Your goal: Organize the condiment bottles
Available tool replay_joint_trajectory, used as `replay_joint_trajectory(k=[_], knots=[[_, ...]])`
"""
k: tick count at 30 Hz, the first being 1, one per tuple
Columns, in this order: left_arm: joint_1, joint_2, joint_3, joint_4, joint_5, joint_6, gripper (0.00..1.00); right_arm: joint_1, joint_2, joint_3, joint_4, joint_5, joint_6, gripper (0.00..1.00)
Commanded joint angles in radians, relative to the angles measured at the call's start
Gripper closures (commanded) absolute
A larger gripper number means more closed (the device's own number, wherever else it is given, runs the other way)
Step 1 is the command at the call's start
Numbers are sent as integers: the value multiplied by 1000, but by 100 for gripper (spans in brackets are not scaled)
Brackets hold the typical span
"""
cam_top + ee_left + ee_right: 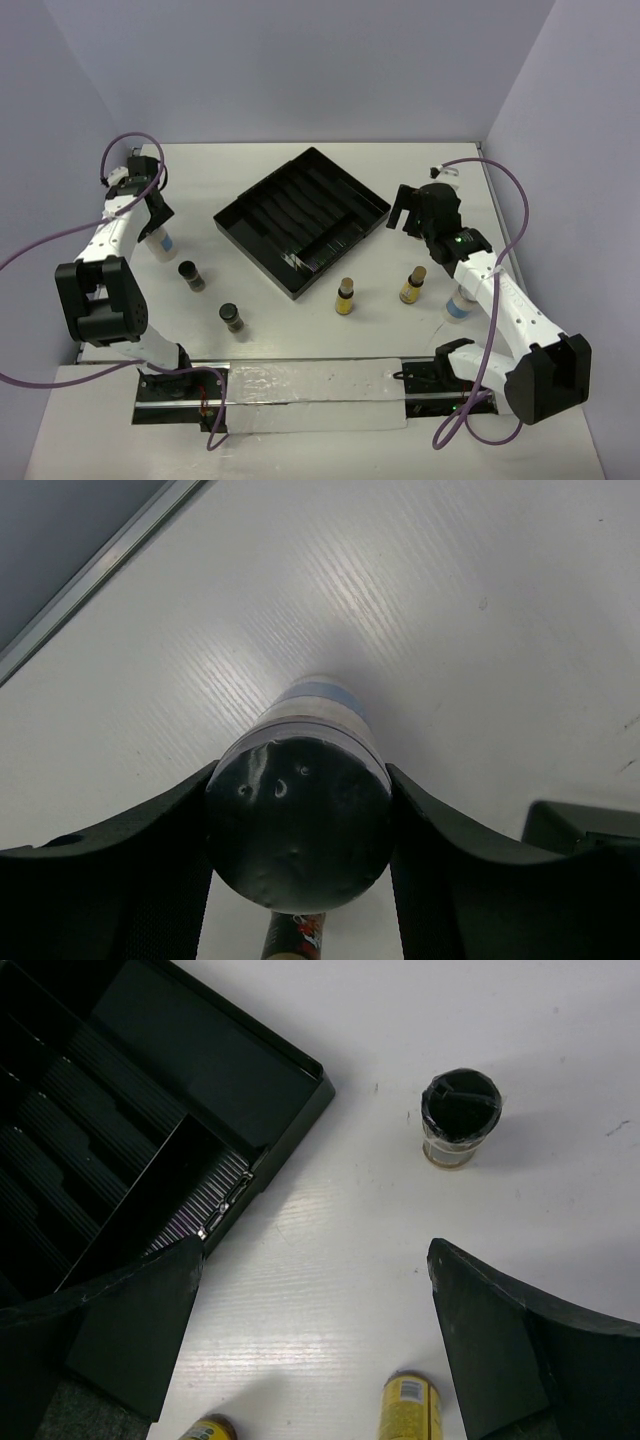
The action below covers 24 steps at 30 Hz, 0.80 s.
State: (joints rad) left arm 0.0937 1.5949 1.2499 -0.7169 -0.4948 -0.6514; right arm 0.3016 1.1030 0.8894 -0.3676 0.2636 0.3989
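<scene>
Black tray [330, 190] amid condiment bottles [345, 297]

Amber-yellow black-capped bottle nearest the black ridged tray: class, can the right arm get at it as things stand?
Probably yes. The right gripper is open and empty; the amber-yellow black-capped bottle stands upright on bare table, nothing between them, the black ridged tray off to one side.
</scene>
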Motion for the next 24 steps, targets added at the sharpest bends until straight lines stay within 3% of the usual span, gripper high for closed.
replay_joint_trajectory(k=[1, 7, 14, 19, 24], knots=[[-14, -69, 50, 7, 24, 37, 90, 4, -3, 19, 10, 21, -1, 0], [-184, -75, 251, -114, -108, 93, 90, 5, -22, 26, -5, 27, 5, 0], [-354, 5, 469, -172, -76, 104, 90, 5, -39, 37, -29, 59, 9, 0], [-446, 99, 510, -177, -79, 79, 90, 4, -44, 44, -46, 67, 12, 0], [-474, 111, 452, -120, -25, 60, 90, 4, -45, 42, -53, 80, 14, 0]])
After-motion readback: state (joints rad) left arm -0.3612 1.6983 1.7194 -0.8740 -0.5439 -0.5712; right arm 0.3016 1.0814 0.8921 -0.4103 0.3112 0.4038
